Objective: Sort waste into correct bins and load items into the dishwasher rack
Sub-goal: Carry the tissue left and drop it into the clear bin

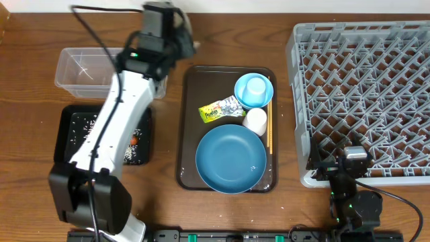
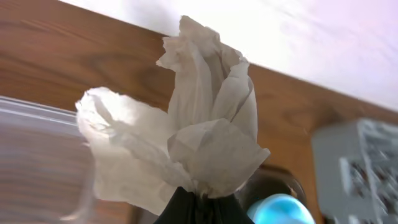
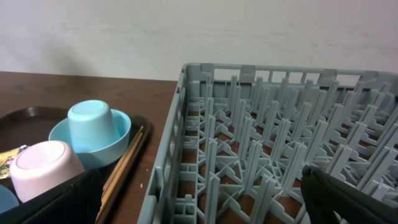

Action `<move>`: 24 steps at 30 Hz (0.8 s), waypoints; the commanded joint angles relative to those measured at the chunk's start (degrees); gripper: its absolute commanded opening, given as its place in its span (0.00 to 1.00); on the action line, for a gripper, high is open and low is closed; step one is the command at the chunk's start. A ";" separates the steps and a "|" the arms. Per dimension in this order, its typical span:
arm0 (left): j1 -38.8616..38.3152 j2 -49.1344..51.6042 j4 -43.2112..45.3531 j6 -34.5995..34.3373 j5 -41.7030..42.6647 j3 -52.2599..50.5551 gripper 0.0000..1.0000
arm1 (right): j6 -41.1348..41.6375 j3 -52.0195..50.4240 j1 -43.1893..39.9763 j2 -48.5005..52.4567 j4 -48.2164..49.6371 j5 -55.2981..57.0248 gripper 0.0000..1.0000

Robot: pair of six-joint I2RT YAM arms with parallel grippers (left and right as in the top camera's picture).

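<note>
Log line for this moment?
left gripper: shut on tissue, near clear tub | right gripper: open, beside rack | foil wrapper, blue plate on brown tray

Crumpled matt paper tissue (image 2: pixel 205 124); clear glossy plastic tub (image 1: pixel 64 77) (wood-grain table (image 1: pixel 27 134)).

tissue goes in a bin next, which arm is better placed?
Left. The left gripper is shut on the crumpled tissue, just beside the clear tub. The right gripper sits open at the dishwasher rack, across the table from the tub.
</note>
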 commanded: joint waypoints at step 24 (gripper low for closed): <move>15.32 5.22 -4.35 -0.11 -4.50 0.04 0.72 | -0.59 -0.11 -1.07 -0.13 -0.26 0.17 0.99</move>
